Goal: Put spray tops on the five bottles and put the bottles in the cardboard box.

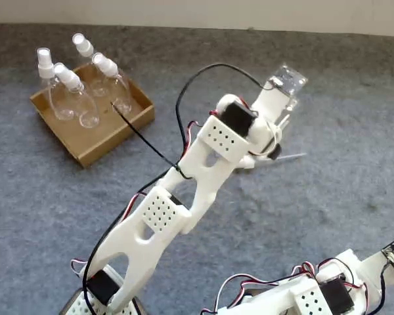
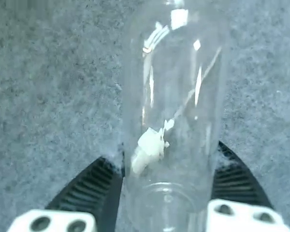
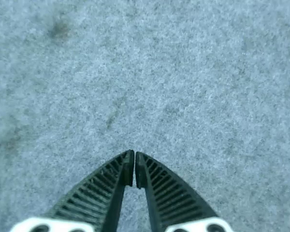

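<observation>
Four bottles w/ tops (image 1: 85, 98) stand in the cardboard box (image 1: 111, 141), so by my read this is the last one, at the capping step. Left gripper (image 2: 168, 157) is part open, jaws pressed on either side of the fifth bottle (image 2: 174, 87), a clear one, held approx. at its mid-body and running straight out away from the wrist. Can't see a top on it. A loose spray top (image 1: 282, 158) lies on the table (image 3: 183, 72) just under that gripper, thin tube pointing away from the box; through the glass it shows as a white lump. Right gripper (image 3: 135, 169) has its jaws closed tip to tip w/ nothing in them, low over bare grey surface, well apart from the top. Next move, I reckon: right arm opens up, comes across, pinches the top by its head, feeds the tube down the neck while left holds steady. Tube's thin and bendy, prob. the fiddly bit. Box sits well off to the far side of the left arm (image 1: 210, 151), so a long carry after capping
</observation>
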{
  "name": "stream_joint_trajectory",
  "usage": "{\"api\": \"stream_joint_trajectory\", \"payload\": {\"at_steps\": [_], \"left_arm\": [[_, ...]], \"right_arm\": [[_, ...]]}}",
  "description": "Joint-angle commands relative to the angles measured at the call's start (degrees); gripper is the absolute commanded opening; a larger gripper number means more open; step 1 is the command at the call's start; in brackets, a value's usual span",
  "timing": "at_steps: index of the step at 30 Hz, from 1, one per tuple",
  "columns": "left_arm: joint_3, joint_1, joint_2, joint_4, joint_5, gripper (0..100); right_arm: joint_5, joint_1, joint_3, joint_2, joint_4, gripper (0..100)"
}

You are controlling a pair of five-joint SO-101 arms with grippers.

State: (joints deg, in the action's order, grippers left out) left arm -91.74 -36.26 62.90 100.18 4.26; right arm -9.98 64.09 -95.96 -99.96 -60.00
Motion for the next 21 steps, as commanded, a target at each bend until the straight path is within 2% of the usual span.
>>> {"api": "stream_joint_trajectory", "payload": {"at_steps": [1, 7, 15, 18, 21], "left_arm": [[-3.4, 0.3, -2.8, 0.8, -2.9, 14], [-3.4, 1.0, -9.8, 0.9, -2.9, 12], [-3.3, 2.9, -19.2, 1.1, -4.8, 12], [0.2, 4.3, -23.5, 1.1, -8.4, 12], [7.5, 5.8, -29.5, 1.1, -8.7, 12]], "right_arm": [[-0.5, -0.9, -8.1, -0.4, -0.2, 0.9], [-0.5, -6.2, -8.1, -0.4, -0.2, 0.9], [-0.5, -6.7, -8.1, -0.4, -0.2, 0.9], [-0.5, -6.7, -8.1, -0.4, -0.2, 0.9], [-0.5, -6.7, -8.1, -0.4, -0.2, 0.9]]}}
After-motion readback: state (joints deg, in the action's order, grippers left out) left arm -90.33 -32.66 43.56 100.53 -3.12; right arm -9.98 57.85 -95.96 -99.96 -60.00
